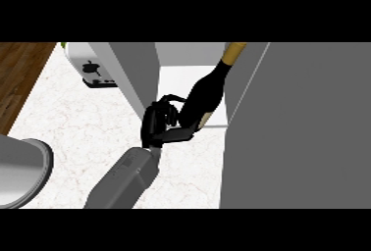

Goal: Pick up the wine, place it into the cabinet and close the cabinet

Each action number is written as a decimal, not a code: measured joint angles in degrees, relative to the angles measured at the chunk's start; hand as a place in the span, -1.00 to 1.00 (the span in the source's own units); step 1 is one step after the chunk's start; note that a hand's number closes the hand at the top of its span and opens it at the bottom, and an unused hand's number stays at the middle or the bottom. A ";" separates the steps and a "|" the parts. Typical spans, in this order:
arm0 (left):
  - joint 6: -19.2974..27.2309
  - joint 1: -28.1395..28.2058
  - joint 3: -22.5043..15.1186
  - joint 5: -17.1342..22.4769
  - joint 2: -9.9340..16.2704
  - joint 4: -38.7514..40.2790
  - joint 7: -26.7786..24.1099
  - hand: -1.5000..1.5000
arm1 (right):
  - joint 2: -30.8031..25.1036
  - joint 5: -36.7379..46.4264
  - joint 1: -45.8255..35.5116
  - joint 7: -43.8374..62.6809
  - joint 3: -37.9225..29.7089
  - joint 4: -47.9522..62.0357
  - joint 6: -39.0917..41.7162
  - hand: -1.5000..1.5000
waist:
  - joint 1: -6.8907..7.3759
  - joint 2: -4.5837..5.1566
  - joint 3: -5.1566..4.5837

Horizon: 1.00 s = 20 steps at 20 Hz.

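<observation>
The wine bottle [206,93] is dark with a tan neck. It leans with its neck pointing up and to the right, into the open cabinet [185,73]. My left hand [159,122] is shut on the bottle's lower part, fingers curled over it from the left and thumb under its base. The base hovers at the front edge of the cabinet's pale shelf. The left cabinet door [134,73] stands open beside the hand. The right door [290,127] swings wide and fills the right side of the view. My right hand does not show.
A white toaster [92,71] sits on the marbled counter [80,127] at the back left. A large pale grey rounded object [22,171] lies at the lower left edge. Dark wood [22,73] borders the counter on the left.
</observation>
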 measured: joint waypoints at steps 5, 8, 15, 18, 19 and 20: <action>-5.50 -2.05 1.26 4.67 0.01 5.69 -3.05 1.00 | -0.07 -0.66 0.61 0.81 0.10 -1.14 0.14 -1.00 | -0.24 0.06 -0.02; -6.39 -3.66 0.67 6.54 0.00 8.28 -4.08 1.00 | 0.64 0.49 1.08 0.50 1.07 -0.92 -0.23 -1.00 | -0.20 0.04 -0.02; -6.73 -9.58 -2.18 13.46 0.00 14.46 -5.69 1.00 | 0.66 0.24 1.03 -2.44 0.52 1.97 0.99 -1.00 | -0.76 0.15 -0.01; -6.80 -12.39 -3.02 16.03 0.00 16.85 -5.73 1.00 | -0.01 -1.23 0.08 -2.51 -0.78 3.33 1.46 -1.00 | -0.97 0.22 -0.03; -7.90 -12.80 -3.00 16.58 0.00 18.18 -5.98 1.00 | -0.03 -1.27 -0.24 -1.89 -0.82 3.01 1.10 -1.00 | -1.01 0.25 -0.02; -8.55 -13.88 -2.54 16.72 0.00 19.31 -5.65 1.00 | 0.12 -0.85 -0.69 -1.43 -0.52 2.82 0.61 -1.00 | -0.94 0.25 -0.02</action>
